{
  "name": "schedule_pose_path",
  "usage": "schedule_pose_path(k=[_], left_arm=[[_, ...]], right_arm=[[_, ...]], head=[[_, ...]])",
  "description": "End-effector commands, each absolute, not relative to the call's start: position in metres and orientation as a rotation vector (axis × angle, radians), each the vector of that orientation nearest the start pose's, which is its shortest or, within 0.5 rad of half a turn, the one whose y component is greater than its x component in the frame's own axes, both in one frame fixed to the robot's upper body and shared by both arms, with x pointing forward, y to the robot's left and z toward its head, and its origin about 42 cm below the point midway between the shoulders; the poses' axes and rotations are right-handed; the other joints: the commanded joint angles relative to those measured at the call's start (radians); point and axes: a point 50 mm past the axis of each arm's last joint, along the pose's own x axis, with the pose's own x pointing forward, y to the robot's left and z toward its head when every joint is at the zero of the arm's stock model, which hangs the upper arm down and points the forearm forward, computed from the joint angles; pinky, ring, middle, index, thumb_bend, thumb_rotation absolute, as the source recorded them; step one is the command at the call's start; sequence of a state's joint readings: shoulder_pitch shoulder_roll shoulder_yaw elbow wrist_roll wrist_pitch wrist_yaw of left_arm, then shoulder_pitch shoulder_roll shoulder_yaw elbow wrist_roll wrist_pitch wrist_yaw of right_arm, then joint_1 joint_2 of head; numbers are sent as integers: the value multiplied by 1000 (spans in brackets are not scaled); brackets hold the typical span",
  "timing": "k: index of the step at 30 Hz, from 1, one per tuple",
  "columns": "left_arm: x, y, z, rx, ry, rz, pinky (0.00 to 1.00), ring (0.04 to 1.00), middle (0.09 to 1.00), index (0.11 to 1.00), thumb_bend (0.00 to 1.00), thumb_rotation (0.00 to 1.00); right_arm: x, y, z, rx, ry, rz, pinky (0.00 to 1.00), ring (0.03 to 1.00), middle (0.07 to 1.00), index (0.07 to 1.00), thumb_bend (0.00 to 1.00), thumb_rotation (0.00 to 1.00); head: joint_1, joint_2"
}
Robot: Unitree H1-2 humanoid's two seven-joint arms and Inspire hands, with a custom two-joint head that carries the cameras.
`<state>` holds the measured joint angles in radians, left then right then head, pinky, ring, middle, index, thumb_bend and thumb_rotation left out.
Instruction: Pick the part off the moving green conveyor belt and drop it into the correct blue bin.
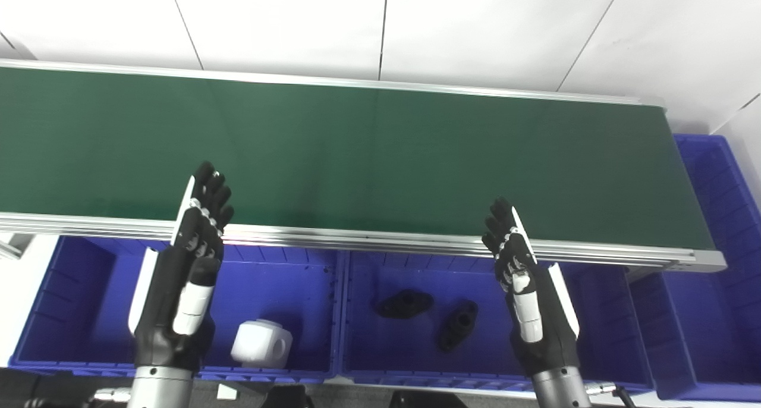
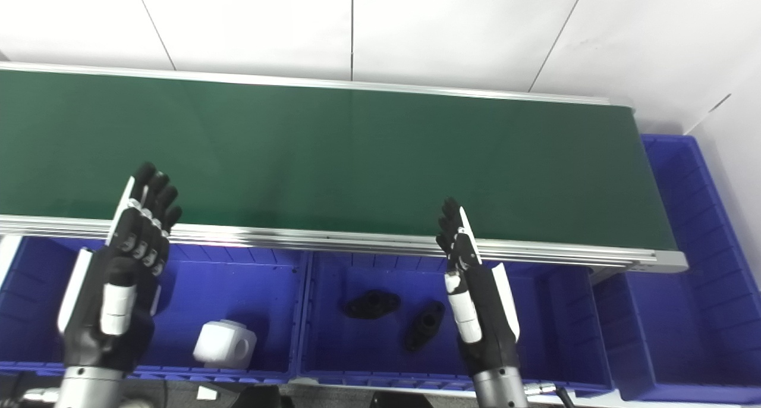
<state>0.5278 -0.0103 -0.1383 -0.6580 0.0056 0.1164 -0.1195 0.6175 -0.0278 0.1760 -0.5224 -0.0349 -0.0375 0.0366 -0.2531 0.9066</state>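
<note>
The green conveyor belt (image 1: 368, 152) runs across the view with no part on it. My left hand (image 1: 187, 265) is raised over the left blue bin (image 1: 285, 265), fingers straight and reaching over the belt's near rail, holding nothing. My right hand (image 1: 526, 283) stands the same way over the middle blue bin (image 1: 475, 277), open and holding nothing. A white blocky part (image 1: 260, 344) lies in the left bin. Two black flanged parts (image 1: 404, 304) (image 1: 459, 323) lie in the middle bin.
A third blue bin (image 1: 719, 229) sits at the belt's right end, wrapping round its corner. The belt's aluminium rail (image 1: 368, 240) separates the belt from the bins. White wall panels stand behind the belt.
</note>
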Motion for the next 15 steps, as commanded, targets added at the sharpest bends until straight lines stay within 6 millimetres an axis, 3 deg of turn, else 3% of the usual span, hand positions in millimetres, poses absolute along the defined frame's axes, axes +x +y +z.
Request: schedule_pose_path(k=[1,5,15], left_arm=[[120,196,174,8,-133,-88,1000,1000,1000,1000,786,871],[120,197,168,59,-144,-87,1000,1000,1000,1000,858,895],[119,198,156,96,-141,-113,1000,1000,1000,1000,805,823]], right_arm=[[91,-197,138,-5,-9,46,979,1000,1000,1000,858,967],[89,-196,137,-10,-6,45,978,1000,1000,1000,856,979],[86,-192,136,-28,-3,15,979,1000,1000,1000,863,979]], head=[[-2,-3],[-2,-10],[-5,-32]])
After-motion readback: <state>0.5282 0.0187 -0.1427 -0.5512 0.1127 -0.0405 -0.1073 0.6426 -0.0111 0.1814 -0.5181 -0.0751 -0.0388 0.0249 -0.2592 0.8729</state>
